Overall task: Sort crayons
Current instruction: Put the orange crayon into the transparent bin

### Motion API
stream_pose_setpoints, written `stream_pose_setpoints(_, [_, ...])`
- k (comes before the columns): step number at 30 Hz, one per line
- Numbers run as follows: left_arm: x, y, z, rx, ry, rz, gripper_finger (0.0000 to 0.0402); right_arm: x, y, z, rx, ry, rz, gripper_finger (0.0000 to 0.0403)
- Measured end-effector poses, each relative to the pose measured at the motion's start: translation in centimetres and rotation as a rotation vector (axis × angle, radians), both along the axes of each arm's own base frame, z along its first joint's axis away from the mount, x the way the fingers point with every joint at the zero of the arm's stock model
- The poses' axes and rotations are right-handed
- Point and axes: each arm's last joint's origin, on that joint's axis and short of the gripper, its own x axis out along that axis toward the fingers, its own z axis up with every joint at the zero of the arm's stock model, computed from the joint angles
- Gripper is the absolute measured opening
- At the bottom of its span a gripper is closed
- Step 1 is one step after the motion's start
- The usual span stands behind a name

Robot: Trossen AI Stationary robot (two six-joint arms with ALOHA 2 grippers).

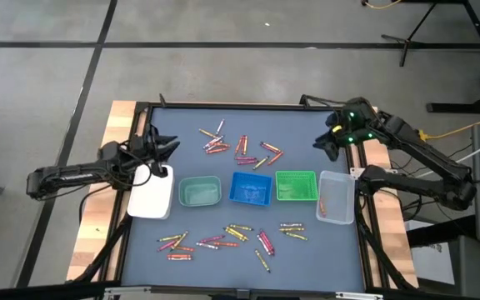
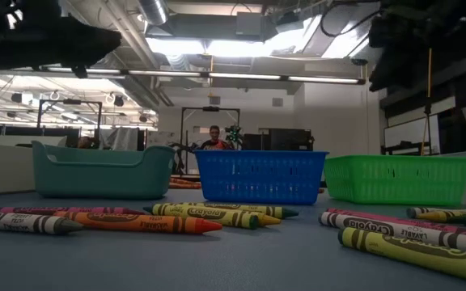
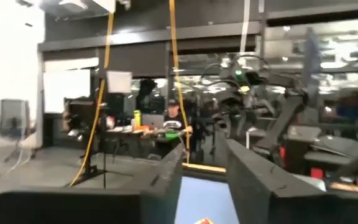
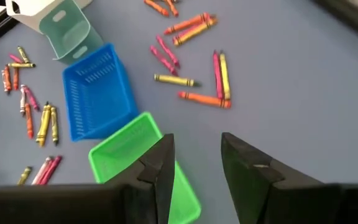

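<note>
Crayons lie loose on the dark mat in two scatters: a far group and a near group, each flat on its side. One crayon lies in the clear tray. My left gripper hangs open at the table's left, above the far end of the white tray, with nothing between its fingers. My right gripper hangs open at the far right, above bare mat beyond the green tray, and is also empty.
Five small trays stand in a row across the middle: white, teal, blue, green, clear. Bare mat lies between the tray row and each scatter. A raised dark frame edges the table. A person sits in the room far behind.
</note>
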Motion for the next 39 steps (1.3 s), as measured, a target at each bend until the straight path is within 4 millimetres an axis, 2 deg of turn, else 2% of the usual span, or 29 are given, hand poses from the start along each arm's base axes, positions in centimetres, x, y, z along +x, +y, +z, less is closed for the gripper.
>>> stream_pose_setpoints(4, [1.2, 0.5, 0.9, -0.049, 0.057, 0.057, 0.0134, 1.0, -0.8, -0.3, -0.023, -0.006, 0.016, 0.0131])
stream_pose_setpoints(8, [3.1, 1.3, 2.4, -0.074, 0.136, 0.093, 0.0136, 1.9, -1.6, -0.9, -0.007, 0.013, 0.017, 0.0131])
stream_pose_setpoints(13, [6.4, 3.3, 4.2, -0.116, 0.285, 0.125, 0.0127, 2.8, -2.3, -1.9, 0.028, 0.055, 0.017, 0.0131])
stream_pose_setpoints(18, [10.1, 5.5, 4.9, -0.177, 0.48, 0.035, 0.012, 3.3, -2.8, -2.6, 0.053, 0.091, 0.014, 0.0131])
stream_pose_setpoints(23, [13.1, 7.6, 4.0, -0.271, 0.665, -0.014, 0.0117, 3.7, -3.1, -3.1, 0.069, 0.113, 0.013, 0.0131])
stream_pose_setpoints(27, [14.6, 9.0, 2.7, -0.339, 0.779, -0.027, 0.0117, 3.7, -3.1, -3.2, 0.072, 0.117, 0.012, 0.0131])
stream_pose_setpoints(32, [15.6, 9.9, 0.1, -0.398, 0.873, -0.024, 0.0117, 3.7, -3.1, -3.2, 0.073, 0.118, 0.012, 0.0131])
stream_pose_setpoints(39, [16.3, 10.0, -3.3, -0.404, 1.038, -0.052, 0.0117, 3.7, -3.1, -3.2, 0.073, 0.118, 0.011, 0.0131])
